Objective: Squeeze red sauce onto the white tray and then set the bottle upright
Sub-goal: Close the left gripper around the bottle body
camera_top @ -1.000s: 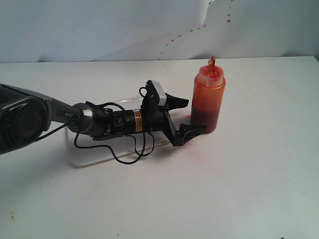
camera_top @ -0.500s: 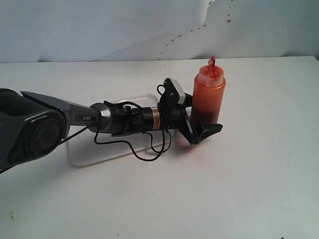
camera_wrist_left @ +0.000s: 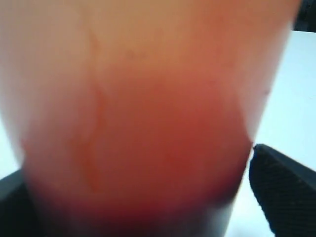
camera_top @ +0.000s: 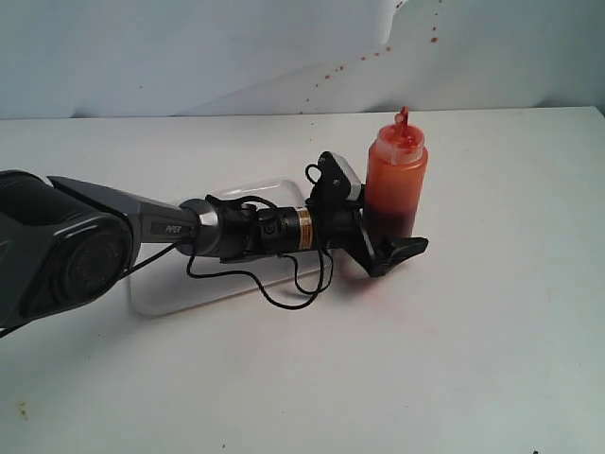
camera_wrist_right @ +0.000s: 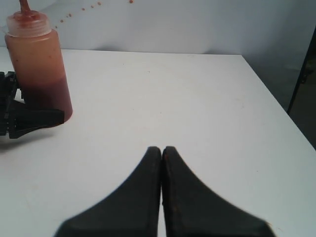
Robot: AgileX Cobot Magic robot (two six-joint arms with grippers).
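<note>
The bottle [camera_top: 395, 180] stands upright on the white table, orange-red with darker sauce low inside and a red nozzle on top. My left gripper [camera_top: 397, 235] reaches in low from the left. Its jaws are open and straddle the bottle's base, with one black finger [camera_top: 406, 250] in front. In the left wrist view the bottle [camera_wrist_left: 138, 123] fills the frame, and a finger [camera_wrist_left: 281, 187] stands just off its side. The white tray [camera_top: 170, 288] lies under my left arm, partly covered; red sauce on it is hidden. My right gripper [camera_wrist_right: 162, 149] is shut and empty over bare table, right of the bottle [camera_wrist_right: 39, 69].
A faint pink stain [camera_top: 364, 284] marks the table beside the bottle's base. Red splatter dots [camera_top: 378, 55] speckle the pale backdrop behind. The table's right edge [camera_wrist_right: 276, 98] shows in the right wrist view, with a dark drop beyond.
My left arm has pushed rightward toward the bottle, so its fingers now sit either side of the bottle's base. The bottle and right gripper have not moved.
</note>
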